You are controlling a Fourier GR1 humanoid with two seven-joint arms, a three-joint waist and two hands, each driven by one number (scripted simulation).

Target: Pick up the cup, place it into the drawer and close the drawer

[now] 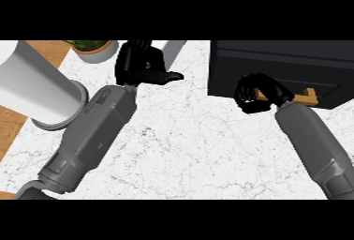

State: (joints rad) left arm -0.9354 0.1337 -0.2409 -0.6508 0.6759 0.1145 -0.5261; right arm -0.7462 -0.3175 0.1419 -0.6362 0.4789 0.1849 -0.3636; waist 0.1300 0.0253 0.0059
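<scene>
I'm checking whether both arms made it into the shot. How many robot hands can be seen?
2. The left hand is up near the potted plant, fingers raised. The right hand is curled on the wooden handle of the black drawer unit.

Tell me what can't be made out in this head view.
- Cup: none shows, so its place cannot be told.
- Handle on the drawer: the right hand curls over its left part.
- Plant pot: cut by the top edge.
- White cylinder: runs off the left edge.
- Left hand: open, covering part of the counter.
</scene>
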